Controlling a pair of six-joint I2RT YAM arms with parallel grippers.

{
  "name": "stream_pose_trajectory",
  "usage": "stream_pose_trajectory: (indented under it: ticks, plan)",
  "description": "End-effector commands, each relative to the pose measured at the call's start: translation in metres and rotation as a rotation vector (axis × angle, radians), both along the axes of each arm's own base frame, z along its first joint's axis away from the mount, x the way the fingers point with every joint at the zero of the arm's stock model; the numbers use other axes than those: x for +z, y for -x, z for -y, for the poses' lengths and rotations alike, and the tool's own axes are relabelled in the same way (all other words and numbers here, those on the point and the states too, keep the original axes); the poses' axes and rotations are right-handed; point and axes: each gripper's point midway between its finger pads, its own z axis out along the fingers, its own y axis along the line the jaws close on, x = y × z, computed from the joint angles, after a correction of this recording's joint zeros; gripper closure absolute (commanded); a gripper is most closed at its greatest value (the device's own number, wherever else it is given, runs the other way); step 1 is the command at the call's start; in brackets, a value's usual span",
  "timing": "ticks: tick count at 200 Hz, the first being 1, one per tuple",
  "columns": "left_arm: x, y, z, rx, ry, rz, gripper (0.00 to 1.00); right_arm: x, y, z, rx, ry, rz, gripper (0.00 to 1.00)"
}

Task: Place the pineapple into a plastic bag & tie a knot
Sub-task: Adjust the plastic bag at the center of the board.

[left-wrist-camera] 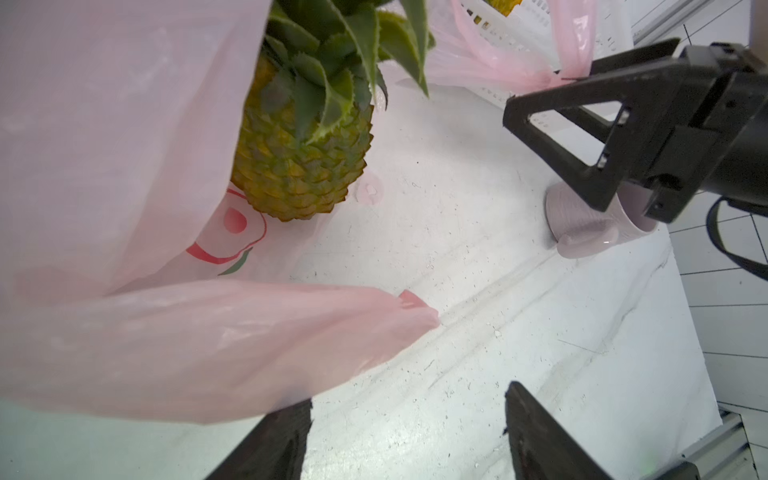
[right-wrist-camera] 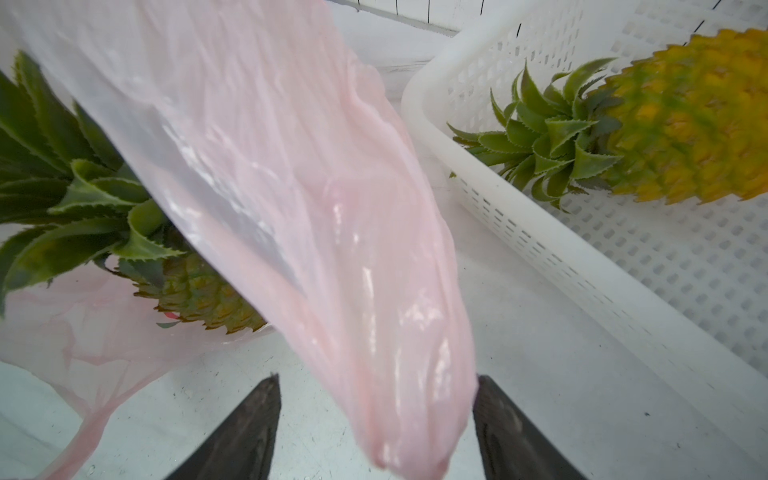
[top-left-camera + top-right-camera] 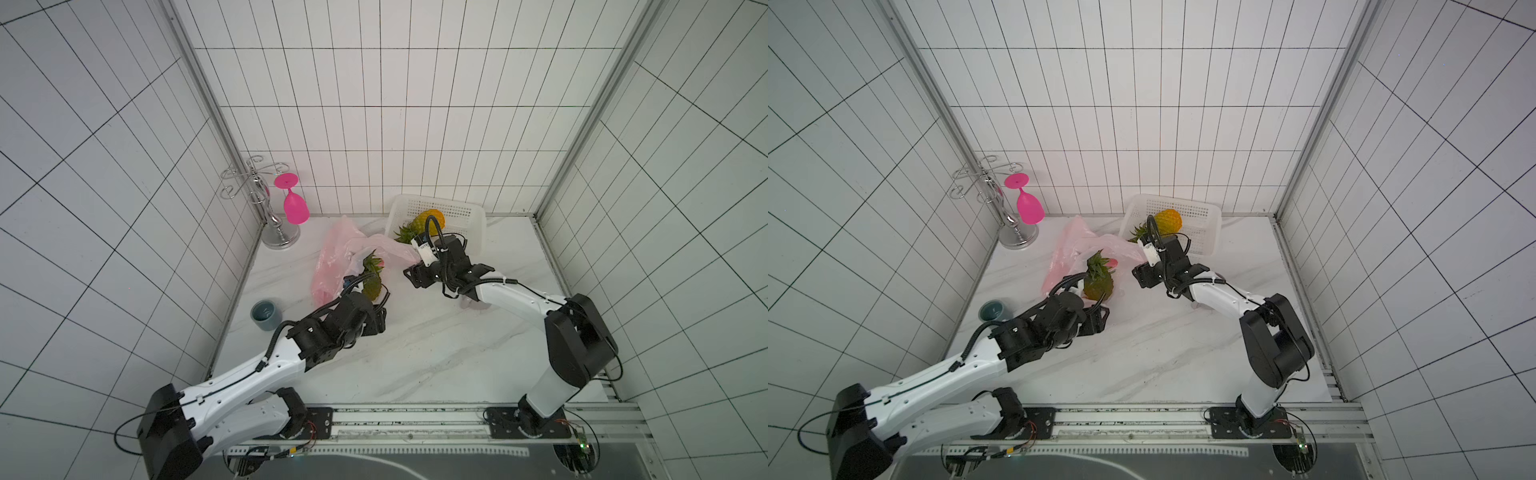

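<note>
The pale-pink plastic bag (image 3: 332, 266) (image 3: 1067, 249) lies crumpled left of centre. A green-yellow pineapple (image 3: 372, 286) (image 1: 299, 166) rests on its printed lower sheet at the open mouth, largely uncovered. My left gripper (image 3: 376, 322) (image 1: 409, 395) sits just in front of the fruit, open, with bare table between the fingers and bag film draped over one tip. My right gripper (image 3: 411, 276) (image 2: 378, 377) is open at the bag's right side. A pink handle strip (image 2: 395, 332) hangs between its fingers and brushes one of them. The knot is out of view.
A second pineapple (image 3: 432, 220) lies in a white basket (image 3: 465, 224) at the back. A pale mug (image 1: 590, 224) lies under the right arm. At the back left a silver rack (image 3: 270, 208) holds a pink glass (image 3: 296, 205). A grey cup (image 3: 266, 314) stands left.
</note>
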Motion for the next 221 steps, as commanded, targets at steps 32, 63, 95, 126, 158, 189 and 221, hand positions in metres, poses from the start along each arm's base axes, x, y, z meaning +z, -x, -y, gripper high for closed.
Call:
stream_pose_trajectory:
  ticks: [32, 63, 95, 126, 158, 189, 221]
  plan:
    - [0.008, -0.018, -0.003, 0.078, -0.006, 0.059, 0.25, 0.03, -0.016, -0.015, 0.024, -0.034, 0.069, 0.41]
    - [0.035, -0.02, 0.005, 0.05, 0.077, 0.125, 0.25, 0.035, -0.015, -0.017, 0.031, -0.039, 0.074, 0.43]
    - [0.031, -0.021, -0.002, 0.079, 0.082, 0.147, 0.24, 0.038, -0.013, -0.016, 0.033, -0.044, 0.079, 0.47]
    - [0.026, -0.027, -0.007, 0.111, 0.071, 0.15, 0.24, 0.041, -0.013, -0.018, 0.039, -0.05, 0.085, 0.54]
    - [0.019, -0.041, -0.014, 0.154, 0.062, 0.153, 0.24, 0.045, -0.012, -0.022, 0.049, -0.06, 0.089, 0.72]
    - [0.009, -0.053, -0.013, 0.144, 0.041, 0.134, 0.55, 0.055, -0.008, -0.025, 0.059, -0.077, 0.099, 1.0]
    - [0.009, -0.055, -0.011, 0.115, 0.03, 0.093, 0.92, 0.075, -0.001, -0.026, 0.066, -0.105, 0.128, 1.0]
